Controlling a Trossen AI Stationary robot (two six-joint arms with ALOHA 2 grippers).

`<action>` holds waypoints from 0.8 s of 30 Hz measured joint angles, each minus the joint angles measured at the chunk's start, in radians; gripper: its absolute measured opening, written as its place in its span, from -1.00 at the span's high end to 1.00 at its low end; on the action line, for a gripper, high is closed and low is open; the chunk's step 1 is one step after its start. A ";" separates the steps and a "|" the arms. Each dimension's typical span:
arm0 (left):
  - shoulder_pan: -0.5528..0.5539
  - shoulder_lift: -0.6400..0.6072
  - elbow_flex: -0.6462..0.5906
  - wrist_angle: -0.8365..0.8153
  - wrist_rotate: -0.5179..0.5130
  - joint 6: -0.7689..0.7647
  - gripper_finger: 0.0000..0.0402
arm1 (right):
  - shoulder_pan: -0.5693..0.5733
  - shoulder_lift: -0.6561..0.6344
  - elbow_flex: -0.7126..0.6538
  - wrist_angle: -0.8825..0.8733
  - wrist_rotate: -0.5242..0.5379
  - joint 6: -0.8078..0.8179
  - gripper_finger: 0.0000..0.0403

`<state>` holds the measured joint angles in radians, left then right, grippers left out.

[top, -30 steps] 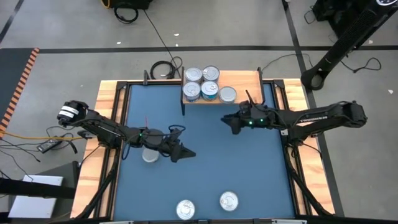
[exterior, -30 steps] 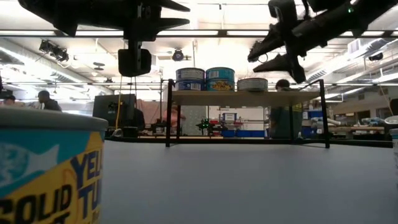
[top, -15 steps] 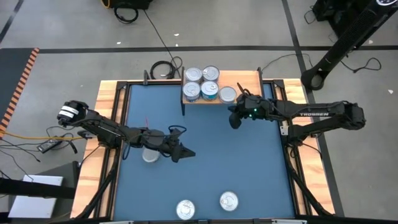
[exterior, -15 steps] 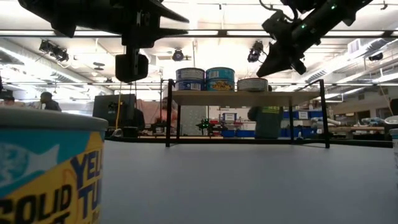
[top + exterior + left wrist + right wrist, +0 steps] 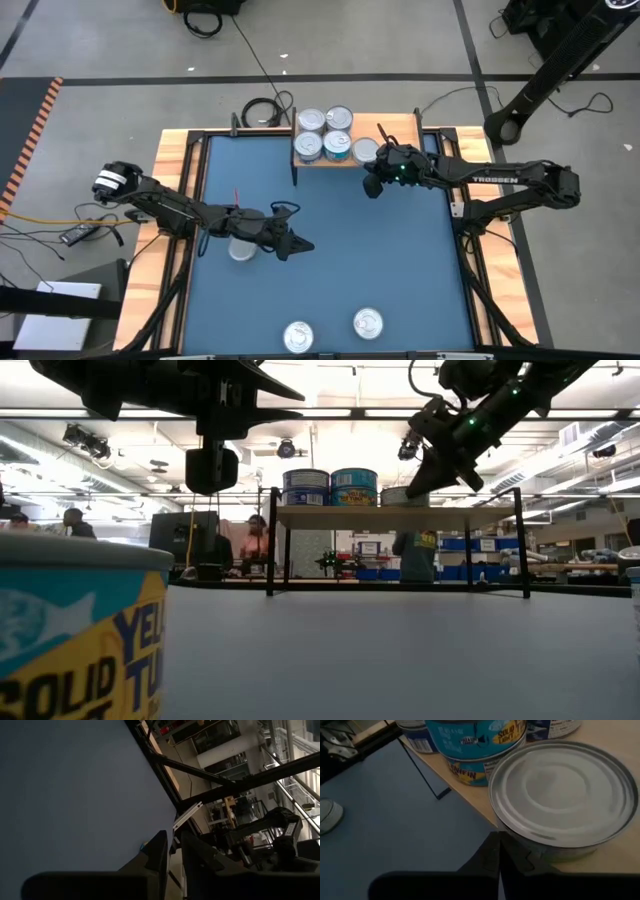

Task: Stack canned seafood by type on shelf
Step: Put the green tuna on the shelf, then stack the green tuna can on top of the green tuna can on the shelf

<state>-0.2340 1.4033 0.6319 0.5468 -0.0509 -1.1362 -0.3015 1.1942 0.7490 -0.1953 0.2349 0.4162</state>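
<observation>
The shelf (image 5: 395, 128) stands at the table's far edge. On it, dark-blue-labelled and teal-labelled cans (image 5: 324, 133) stand in stacks at its left. A single silver-lidded can (image 5: 565, 790) sits to their right near the shelf's front edge. My right gripper (image 5: 372, 185) is shut, level with that can, its tips (image 5: 498, 840) just before the can's near side. My left gripper (image 5: 300, 247) hovers mid-table with a narrow gap between its fingers (image 5: 172, 852) and nothing in it. Another can (image 5: 241, 250) lies on the table under the left arm. My right gripper's shut fingertips (image 5: 490, 851) point slanting down from the table's near side at the lower side wall (image 5: 530, 851) of the single can on the shelf. Whether they touch it I cannot tell.
Two more cans (image 5: 298, 336) (image 5: 368, 322) stand at the table's near edge; one fills the low view's left corner (image 5: 80, 630). The shelf's black legs (image 5: 270, 540) reach down to the table. The blue table top (image 5: 400, 260) lies open between the arms. People are in the room beyond.
My right gripper has shut its fingers, swung toward the far edge and the shelf, and turned and tipped down toward the single can. The cans on the shelf have kept their places.
</observation>
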 joint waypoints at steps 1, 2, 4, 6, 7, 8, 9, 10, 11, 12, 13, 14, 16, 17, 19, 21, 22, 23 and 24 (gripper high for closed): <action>0.000 0.000 0.000 0.000 0.000 0.000 0.70 | -0.003 0.000 0.000 0.003 0.003 0.000 0.96; 0.000 0.000 0.000 -0.002 0.000 0.000 0.70 | -0.007 -0.002 0.000 0.006 0.003 0.000 0.97; 0.000 0.000 0.000 -0.004 0.000 0.000 0.70 | -0.016 -0.010 0.000 0.007 0.005 -0.001 0.98; 0.000 0.000 0.000 -0.006 0.000 0.001 0.70 | -0.024 -0.013 0.000 0.016 0.004 0.001 0.98; 0.000 0.000 0.000 -0.006 0.000 0.001 0.70 | -0.028 -0.013 0.000 0.018 0.000 0.001 0.98; 0.000 0.000 0.000 -0.007 0.000 0.001 0.70 | -0.029 -0.013 0.000 0.018 -0.009 0.002 0.97; 0.000 0.000 0.000 -0.007 0.000 0.001 0.70 | -0.029 -0.013 0.000 0.020 -0.022 0.003 0.96; 0.000 0.000 0.000 -0.007 0.000 0.001 0.70 | -0.029 -0.013 0.000 0.023 -0.031 0.003 0.95; 0.000 0.000 0.000 -0.007 0.000 0.000 0.71 | -0.026 -0.013 0.000 0.023 -0.044 0.004 0.94; 0.000 -0.001 0.000 -0.007 0.001 0.000 0.72 | -0.021 -0.013 0.000 0.021 -0.058 0.014 0.94; -0.004 -0.011 0.000 -0.014 0.008 0.000 0.74 | -0.016 -0.013 0.000 0.020 -0.074 0.026 0.94; -0.011 -0.028 0.000 -0.030 0.011 0.001 0.77 | -0.010 -0.013 0.000 0.022 -0.089 0.033 0.94; -0.027 -0.081 0.030 -0.133 0.021 0.008 0.87 | 0.003 -0.020 0.000 0.022 -0.124 0.035 0.95; -0.037 -0.115 0.051 -0.229 0.023 0.017 0.93 | 0.012 -0.026 0.000 0.022 -0.136 0.035 0.96; -0.063 -0.179 0.111 -0.465 0.003 0.020 0.97 | 0.029 -0.038 0.000 0.021 -0.156 0.036 0.97; -0.103 -0.226 0.179 -0.708 -0.075 -0.024 0.97 | 0.052 -0.047 0.000 0.018 -0.163 0.036 0.97; -0.129 -0.241 0.211 -0.831 -0.119 -0.062 0.98 | 0.063 -0.052 0.000 0.019 -0.167 0.036 0.97; -0.156 -0.249 0.242 -0.944 -0.160 -0.116 0.98 | 0.075 -0.056 0.000 0.014 -0.169 0.036 0.96; -0.188 -0.252 0.266 -1.033 -0.197 -0.184 0.98 | 0.087 -0.058 0.000 0.013 -0.169 0.037 0.96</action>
<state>-0.4219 1.1517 0.8979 -0.4864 -0.2479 -1.3202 -0.2141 1.1363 0.7486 -0.1819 0.0658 0.4530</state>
